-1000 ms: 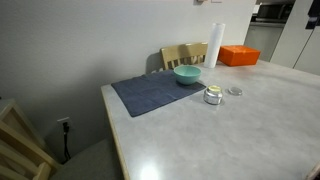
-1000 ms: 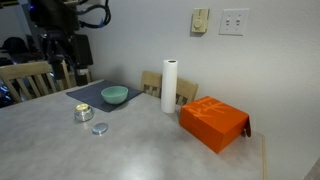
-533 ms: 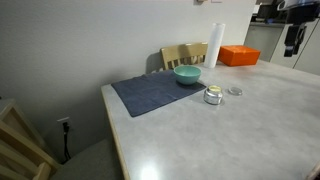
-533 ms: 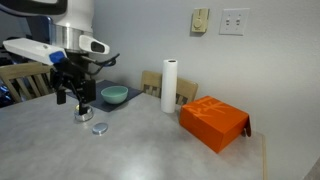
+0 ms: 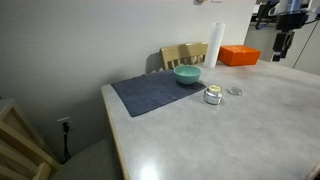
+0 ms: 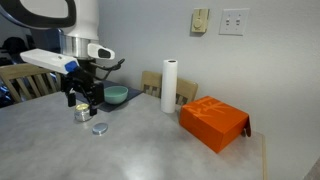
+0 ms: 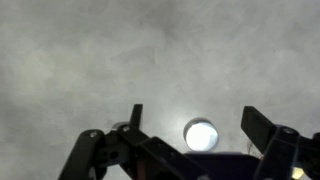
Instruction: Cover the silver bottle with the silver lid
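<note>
Metal throughout, we judge: the silver bottle (image 6: 83, 115), leftmost on the grey table (image 6: 150, 150), is a squat shiny cylinder, rigid, light and probably slick. Just right of it, not touching, lies the silver lid (image 6: 100, 128), a thin flat disc. It lies flush with the table, so only its rim offers a hold, and we would pinch across its edge from above. The gripper (image 6: 82, 101) hangs over the table. In the wrist view its fingers (image 7: 262, 124) stand spread and hold nothing, with a bright round disc between them, probably the lid. Further right sit the smooth teal bowl (image 6: 114, 95), the soft white paper roll (image 6: 169, 86) and the boxy orange carton (image 6: 213, 122).
</note>
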{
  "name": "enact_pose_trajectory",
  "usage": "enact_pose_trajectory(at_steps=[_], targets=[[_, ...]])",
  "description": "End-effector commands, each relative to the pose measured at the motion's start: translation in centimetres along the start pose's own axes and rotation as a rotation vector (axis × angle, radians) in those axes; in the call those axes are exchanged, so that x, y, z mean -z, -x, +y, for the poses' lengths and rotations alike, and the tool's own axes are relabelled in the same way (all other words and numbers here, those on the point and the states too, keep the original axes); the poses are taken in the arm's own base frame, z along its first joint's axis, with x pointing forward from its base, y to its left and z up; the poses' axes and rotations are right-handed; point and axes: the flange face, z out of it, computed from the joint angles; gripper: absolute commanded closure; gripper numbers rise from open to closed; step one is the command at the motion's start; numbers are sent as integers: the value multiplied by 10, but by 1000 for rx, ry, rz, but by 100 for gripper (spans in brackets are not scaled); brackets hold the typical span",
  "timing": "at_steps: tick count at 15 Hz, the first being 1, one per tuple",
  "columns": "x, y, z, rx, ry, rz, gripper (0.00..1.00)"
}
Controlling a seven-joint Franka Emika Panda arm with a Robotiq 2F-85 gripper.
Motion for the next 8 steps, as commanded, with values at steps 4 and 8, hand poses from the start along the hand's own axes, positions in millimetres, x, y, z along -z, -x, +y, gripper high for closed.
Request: enact_pose_trajectory(at_steps=[4,8], targets=[[-87,-38,-13,14,63,44,0],[-93,-35,-15,13,52,29,0]])
